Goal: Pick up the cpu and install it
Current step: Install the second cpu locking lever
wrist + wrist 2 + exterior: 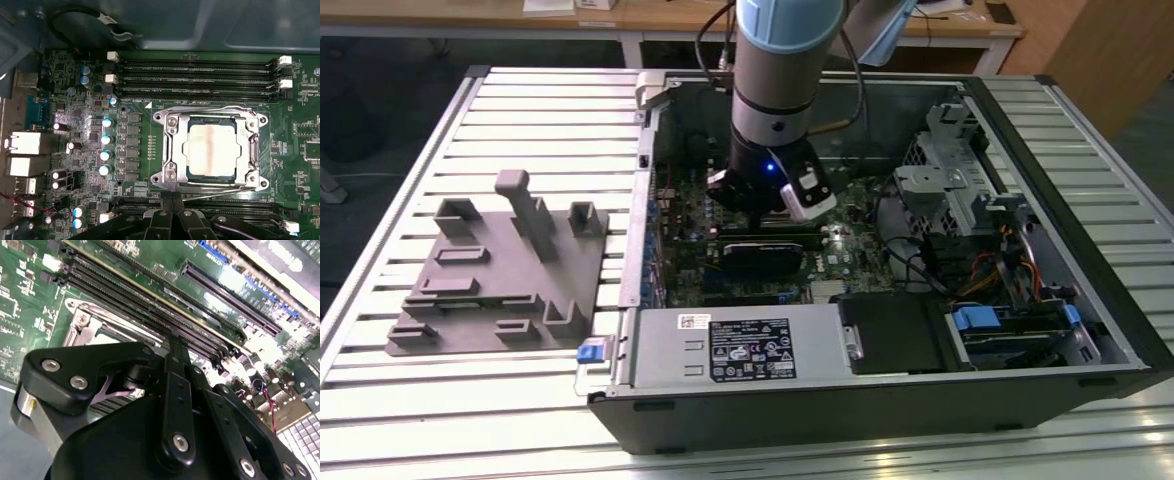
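Your gripper (172, 202) has its black fingers (176, 371) pressed together, grasping nothing, hovering low over the motherboard (75, 145) inside the open computer case (1067, 250). The cpu (212, 149) lies just beyond the fingertips, flat and square in its socket frame (165, 165), between the memory slots (195, 75).

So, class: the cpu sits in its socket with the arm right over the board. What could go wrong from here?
1. The cpu lies in the socket frame with the gripper close beside it; a sideways nudge could shift the chip or bend the frame.
2. Memory slots and capacitors crowd the socket, so a careless move could clip them.
3. The arm reaches deep into the case; its wall could be struck.
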